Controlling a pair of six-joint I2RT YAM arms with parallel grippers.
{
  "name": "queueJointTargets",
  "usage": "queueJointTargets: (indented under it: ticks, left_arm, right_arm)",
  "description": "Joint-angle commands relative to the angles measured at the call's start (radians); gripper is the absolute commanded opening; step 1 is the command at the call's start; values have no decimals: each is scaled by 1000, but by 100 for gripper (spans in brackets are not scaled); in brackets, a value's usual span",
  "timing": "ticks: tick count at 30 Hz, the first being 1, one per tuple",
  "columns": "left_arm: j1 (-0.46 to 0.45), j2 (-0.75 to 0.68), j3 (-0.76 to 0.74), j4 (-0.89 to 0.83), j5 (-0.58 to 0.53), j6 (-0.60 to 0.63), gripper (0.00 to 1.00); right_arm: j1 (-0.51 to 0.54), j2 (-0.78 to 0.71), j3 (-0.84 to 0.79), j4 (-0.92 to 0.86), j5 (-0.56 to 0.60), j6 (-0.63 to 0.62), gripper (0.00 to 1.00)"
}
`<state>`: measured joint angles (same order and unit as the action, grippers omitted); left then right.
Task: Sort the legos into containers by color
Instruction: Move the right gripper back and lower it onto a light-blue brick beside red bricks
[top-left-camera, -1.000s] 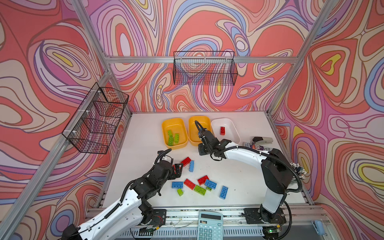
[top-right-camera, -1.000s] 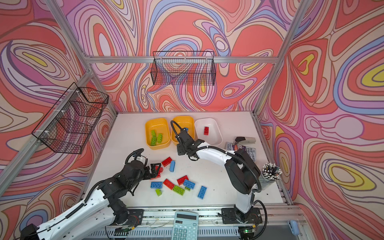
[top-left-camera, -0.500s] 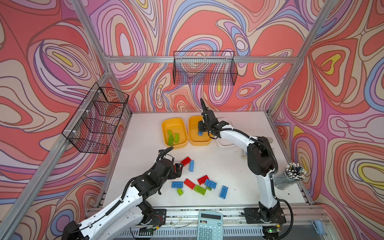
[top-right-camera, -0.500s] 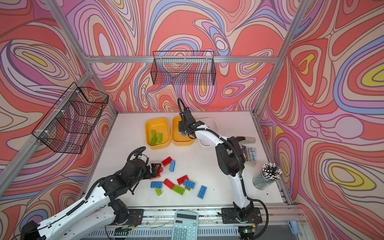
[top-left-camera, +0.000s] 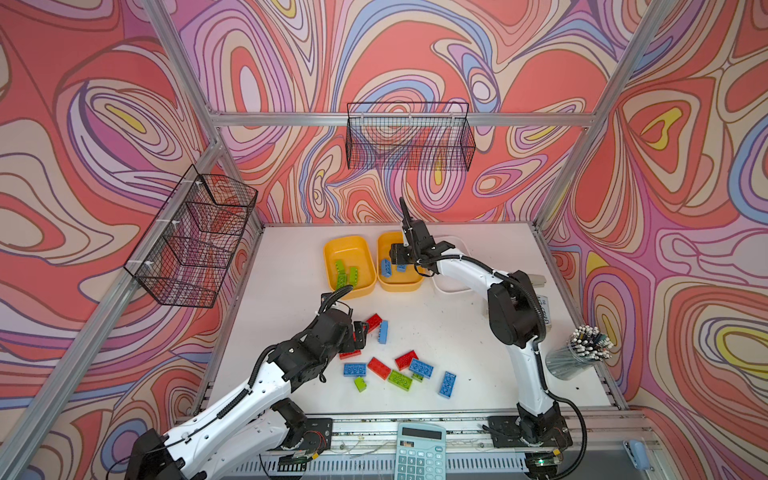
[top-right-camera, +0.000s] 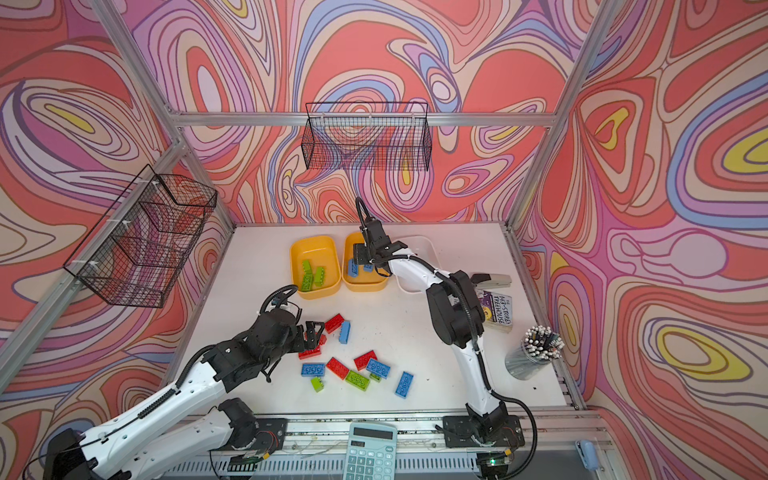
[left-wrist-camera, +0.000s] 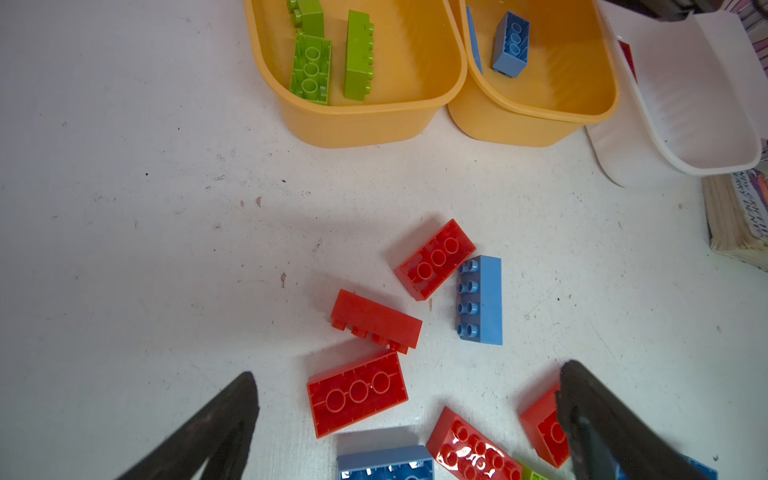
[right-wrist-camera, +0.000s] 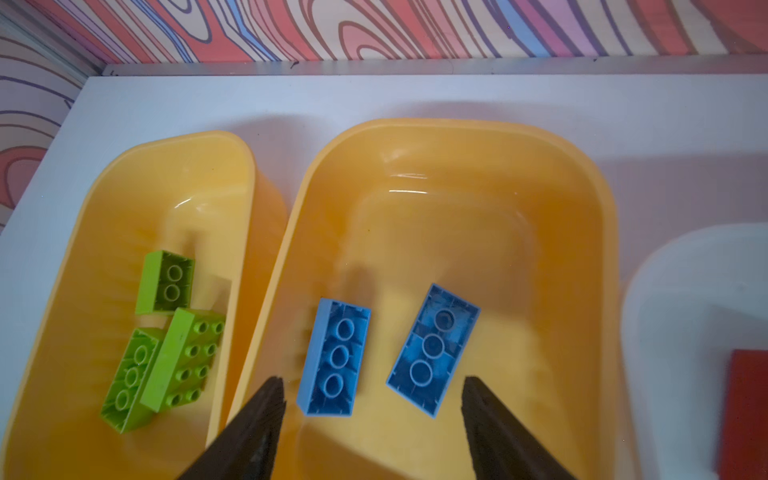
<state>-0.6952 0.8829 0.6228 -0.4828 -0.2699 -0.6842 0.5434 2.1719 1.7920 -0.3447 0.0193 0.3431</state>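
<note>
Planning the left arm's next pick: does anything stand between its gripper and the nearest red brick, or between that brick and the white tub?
Nothing visible lies between the left gripper and the red brick; its jaws stand open. The right arm, though, stretches across the white tub in both top views, covering most of its opening.

Robotics lab test cell: aluminium-profile frame (top-left-camera: 291, 119), swirl-printed backdrop walls (top-left-camera: 83, 124), white bench (top-left-camera: 457, 328), left arm (top-left-camera: 257, 390) and right arm (top-left-camera: 528, 374) bolted to near-edge rail (top-left-camera: 457, 424), far wire basket (top-left-camera: 409, 137), left wire basket (top-left-camera: 191, 237).
</note>
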Motion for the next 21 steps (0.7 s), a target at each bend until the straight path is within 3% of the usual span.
queueJointTargets:
  ticks: [1,9,14,21]
  left_arm:
    - [-5,26,46,-11,0,9,99]
    - [-5,-5,21,-1,26,-5,98]
    - [-6,-58,-48,27,35,-20,98]
    - [-6,-63,-71,3,54,-45,97]
  right_arm:
    - [-2,-119,-87,24,-21,-18,73]
    - [14,-323,-370,60,-97,31,72]
    - [95,-434,-517,30,-55,26,73]
    - [213,-516,-685,59,-55,117,73]
